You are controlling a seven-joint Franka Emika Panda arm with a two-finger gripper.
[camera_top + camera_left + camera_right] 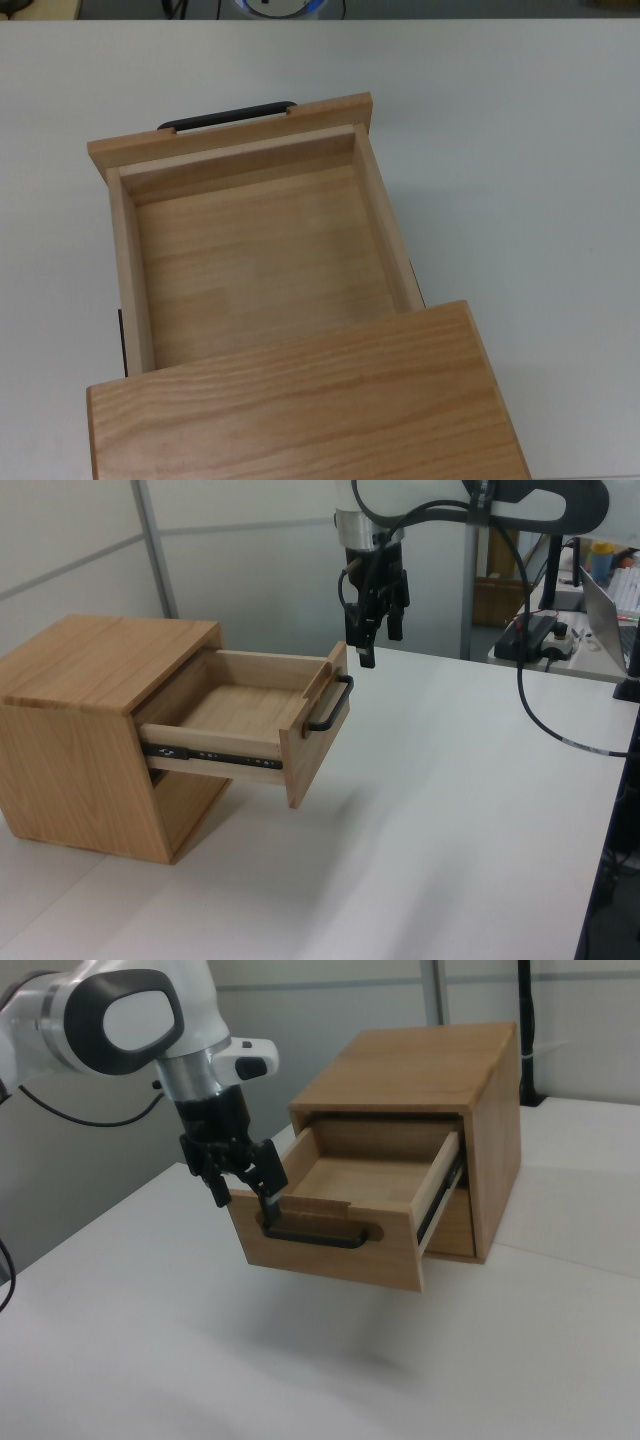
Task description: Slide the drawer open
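Observation:
The drawer (260, 260) stands pulled well out of its wooden cabinet (300, 410), and its tray holds nothing. Its black bar handle (228, 115) runs along the front panel. In the left view my gripper (381, 648) hangs open just above and to the right of the handle (330, 708), clear of the drawer (310, 750). In the right view the gripper (247, 1208) hangs at the left end of the handle (315, 1238), with nothing between the fingers. The top view does not show the gripper.
The cabinet (100, 660) sits on a white table (440, 820). A black cable (540, 710) loops down from the arm over the table. A laptop (612, 610) and a power strip (535, 635) lie past the table's far edge in the left view.

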